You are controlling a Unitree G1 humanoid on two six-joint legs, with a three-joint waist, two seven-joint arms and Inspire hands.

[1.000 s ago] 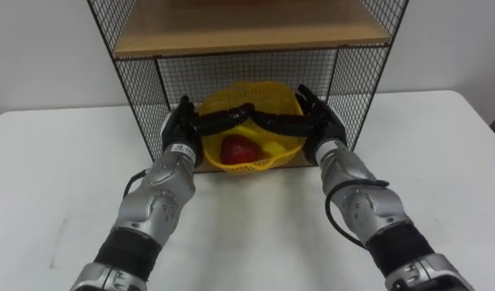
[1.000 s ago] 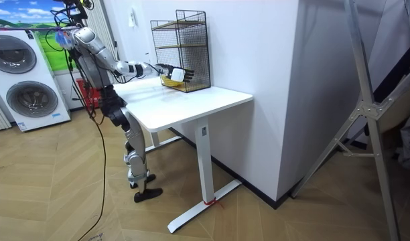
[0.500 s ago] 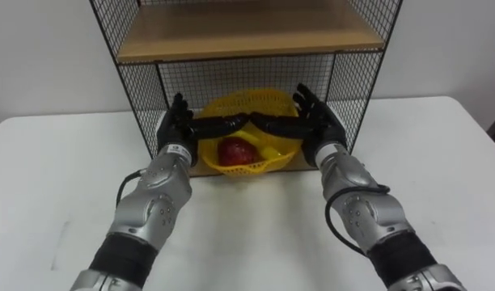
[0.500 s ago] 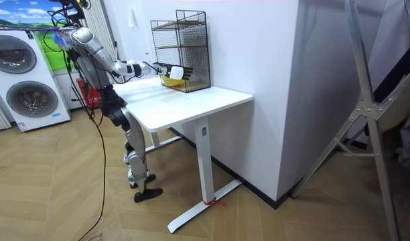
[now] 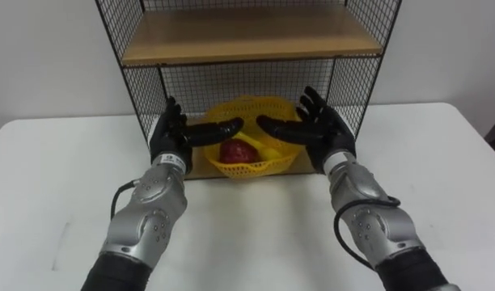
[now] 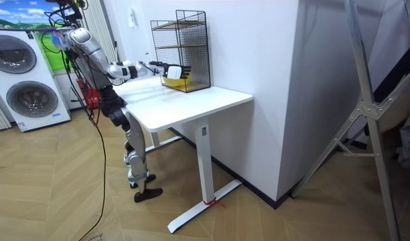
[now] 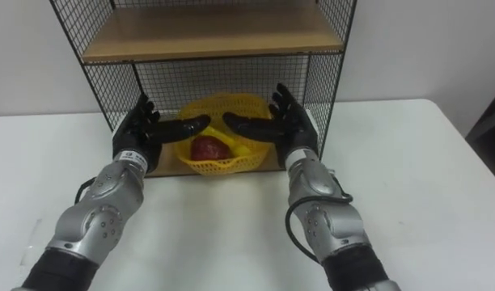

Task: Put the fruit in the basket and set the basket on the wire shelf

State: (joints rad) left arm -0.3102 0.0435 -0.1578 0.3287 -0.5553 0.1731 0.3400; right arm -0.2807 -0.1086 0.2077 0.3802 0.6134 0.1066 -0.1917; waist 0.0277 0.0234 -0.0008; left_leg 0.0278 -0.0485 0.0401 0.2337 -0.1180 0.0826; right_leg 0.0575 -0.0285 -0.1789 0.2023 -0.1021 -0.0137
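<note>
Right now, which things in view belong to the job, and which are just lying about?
Job:
- basket, on the shelf's bottom board
- red fruit and yellow fruit, in the basket
- wire shelf
- left hand and right hand, fingers open either side of the basket

Lying about:
- table
- washers
- metal stand

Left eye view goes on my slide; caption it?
Left robot hand and right robot hand open either side of the fruit-filled yellow basket on the wire shelf.

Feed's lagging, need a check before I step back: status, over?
Both open: left hand, right hand, either side of basket. Basket on bottom level of wire shelf, fruit inside. No obstruction seen.
</note>
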